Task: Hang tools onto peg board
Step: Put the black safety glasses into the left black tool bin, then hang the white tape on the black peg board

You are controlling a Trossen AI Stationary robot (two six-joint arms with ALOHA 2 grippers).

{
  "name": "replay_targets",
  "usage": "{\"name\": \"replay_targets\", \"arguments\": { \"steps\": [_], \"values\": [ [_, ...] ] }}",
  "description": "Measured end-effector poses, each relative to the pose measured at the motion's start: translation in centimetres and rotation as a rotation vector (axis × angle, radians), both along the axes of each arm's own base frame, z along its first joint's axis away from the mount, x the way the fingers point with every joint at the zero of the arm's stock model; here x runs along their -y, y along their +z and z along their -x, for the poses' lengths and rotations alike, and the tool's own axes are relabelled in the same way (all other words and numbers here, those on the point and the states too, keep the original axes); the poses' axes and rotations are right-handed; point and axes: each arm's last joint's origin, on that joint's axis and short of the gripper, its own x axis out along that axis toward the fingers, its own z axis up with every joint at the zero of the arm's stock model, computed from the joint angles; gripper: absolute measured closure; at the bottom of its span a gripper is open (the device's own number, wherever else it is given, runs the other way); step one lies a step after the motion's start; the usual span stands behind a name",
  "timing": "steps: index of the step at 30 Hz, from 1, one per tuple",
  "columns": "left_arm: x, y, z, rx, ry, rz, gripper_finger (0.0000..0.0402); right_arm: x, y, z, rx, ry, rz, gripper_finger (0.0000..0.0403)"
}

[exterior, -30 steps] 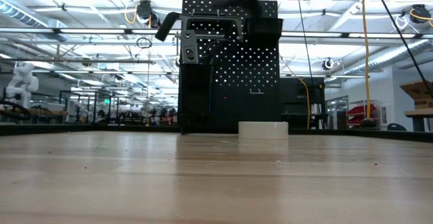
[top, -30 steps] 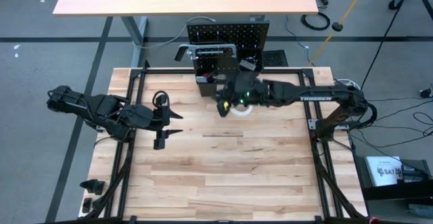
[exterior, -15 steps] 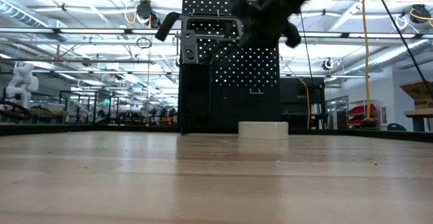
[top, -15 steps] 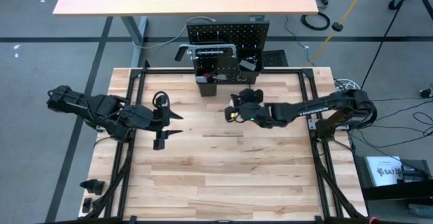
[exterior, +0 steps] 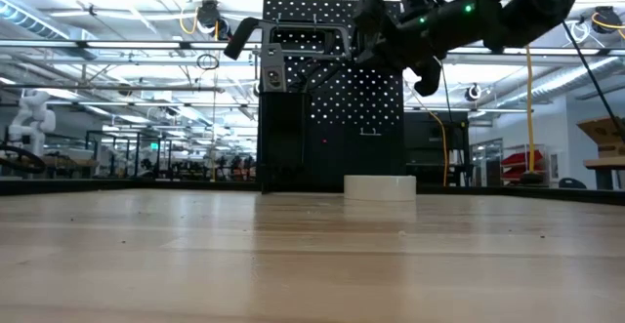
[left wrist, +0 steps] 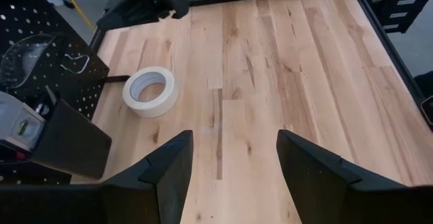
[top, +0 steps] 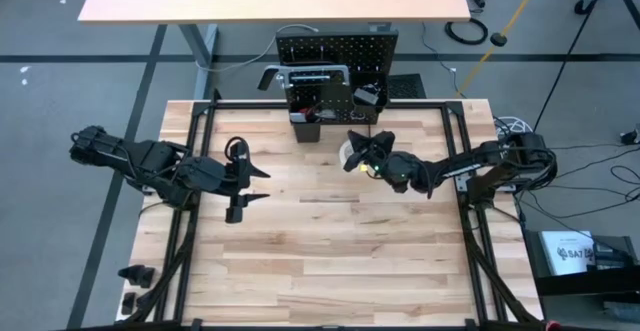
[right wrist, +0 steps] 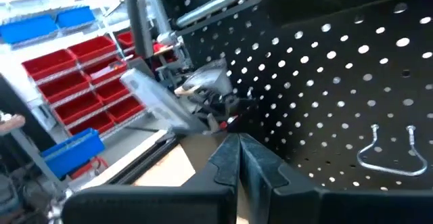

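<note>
Two dark arms over one pale wooden plank table (top: 330, 251). On the left: left end effector (top: 248, 186) hovering over the table's left part, fingers (left wrist: 166, 173) spread apart, nothing between them. Farther right, at the table's far edge: one upright black perforated metal peg board (top: 340, 46) with two black box-shaped bins (top: 305, 126) (one low at the left, one high up at the right), a grey hacksaw hung across its top, assorted small tools crowded in front (too tangled to count). One bare wire hook (right wrist: 392, 153) on the panel. One white tape roll (exterior: 380, 186) lying flat on the table just in front of the board, partly covered from above by the right arm. Right end effector (top: 362, 149) raised above that roll, near the board, fingers pressed together, gripping nothing.
</note>
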Motion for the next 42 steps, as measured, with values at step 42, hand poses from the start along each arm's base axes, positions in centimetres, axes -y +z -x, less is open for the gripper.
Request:
{"name": "replay_targets", "arguments": {
  "steps": [42],
  "values": [
    [0.0, 0.1, -0.1, 0.015, 0.0, 0.004, 0.0182, 2.6, 0.6, -6.4, 0.144, 0.026, 0.034, 0.0403]
  ]
}}
